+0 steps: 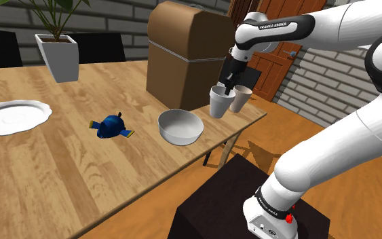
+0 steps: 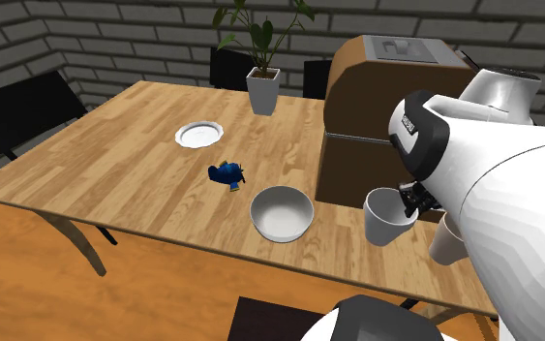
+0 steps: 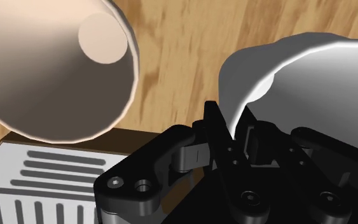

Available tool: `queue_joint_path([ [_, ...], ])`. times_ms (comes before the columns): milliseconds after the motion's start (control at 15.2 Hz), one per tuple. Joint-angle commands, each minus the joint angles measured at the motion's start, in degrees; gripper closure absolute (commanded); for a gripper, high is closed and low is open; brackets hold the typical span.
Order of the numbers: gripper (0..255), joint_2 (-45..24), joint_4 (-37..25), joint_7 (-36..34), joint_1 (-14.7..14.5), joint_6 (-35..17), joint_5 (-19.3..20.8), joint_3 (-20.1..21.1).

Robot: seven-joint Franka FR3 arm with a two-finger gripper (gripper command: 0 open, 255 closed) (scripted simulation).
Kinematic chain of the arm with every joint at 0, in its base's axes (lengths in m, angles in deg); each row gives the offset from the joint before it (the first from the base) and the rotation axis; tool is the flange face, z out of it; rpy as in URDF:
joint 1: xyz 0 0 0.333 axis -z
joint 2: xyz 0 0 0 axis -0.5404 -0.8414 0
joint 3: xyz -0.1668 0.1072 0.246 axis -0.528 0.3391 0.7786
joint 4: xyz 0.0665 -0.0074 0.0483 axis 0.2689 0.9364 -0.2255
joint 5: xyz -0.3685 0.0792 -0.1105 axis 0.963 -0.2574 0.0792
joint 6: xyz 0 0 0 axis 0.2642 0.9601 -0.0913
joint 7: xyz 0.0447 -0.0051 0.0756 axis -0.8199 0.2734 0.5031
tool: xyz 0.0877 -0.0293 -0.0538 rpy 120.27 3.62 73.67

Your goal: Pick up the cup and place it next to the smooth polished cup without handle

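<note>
shoulder view: the fingers (image 1: 229,87) are closed on the rim of the white cup (image 1: 218,103), which is upright, just beside the beige cup (image 1: 241,99), near the corner of the wooden surface (image 1: 81,170). second exterior view: the white cup (image 2: 384,215) sits between the bowl (image 2: 281,213) and the beige cup (image 2: 446,240). wrist view: one finger is inside the white cup (image 3: 285,70) and one outside, clamping its wall.

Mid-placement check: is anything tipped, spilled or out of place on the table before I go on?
Nothing stands out. The white cup is upright with its rim clasped between the fingers, close beside the upright beige cup. The bowl, plate and blue toy sit apart from one another, with nothing spilled.
</note>
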Motion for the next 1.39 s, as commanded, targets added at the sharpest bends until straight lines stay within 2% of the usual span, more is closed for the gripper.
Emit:
queue_joint_path([
  [0, 255, 0.0, 0.12, -0.03, -0.01, -0.16, -0.01, 0.01],
  [264, 255, 0.0, 0.12, -0.03, -0.01, -0.16, -0.01, 0.01],
  [330, 0, 0.0, 0.12, -0.02, -0.01, -0.16, -0.01, 0.01],
  [660, 0, 0.0, 0.13, -0.02, -0.01, -0.16, -0.01, 0.01],
  [924, 0, 0.41, -6.8, -0.03, -0.1, 7.17, -0.1, 0.26],
  [1320, 0, 0.41, -6.8, -0.03, -0.1, 7.17, -0.1, 0.26],
])
